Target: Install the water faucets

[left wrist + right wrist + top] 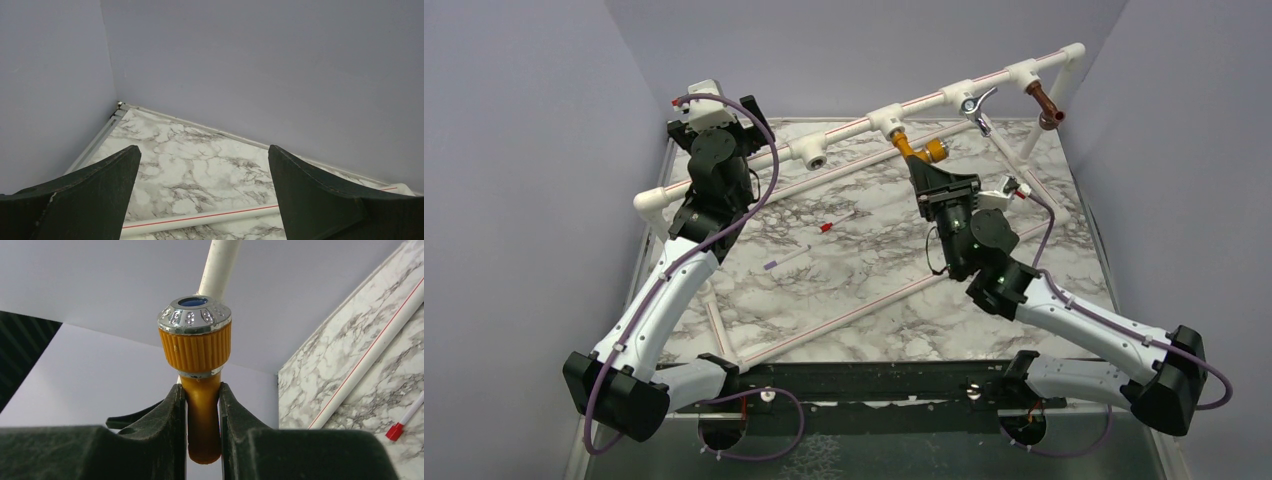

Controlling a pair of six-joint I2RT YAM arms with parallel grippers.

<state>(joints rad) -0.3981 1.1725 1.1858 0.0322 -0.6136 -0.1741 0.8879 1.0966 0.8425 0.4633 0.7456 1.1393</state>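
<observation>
While right gripper clamps the yellow faucet, left gripper hangs wide open over the marble tabletop; plain grey walls box it in.

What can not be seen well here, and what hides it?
- Top external: whether the mustard-yellow faucet sits fully in its tee; the joint is too small.
- Right wrist: the same joint, hidden behind the faucet's knob.
- Right wrist: the chrome faucet and copper-brown faucet, outside the frame.
- Left wrist: the white pipe, cut off by the fingers of the left gripper.
</observation>
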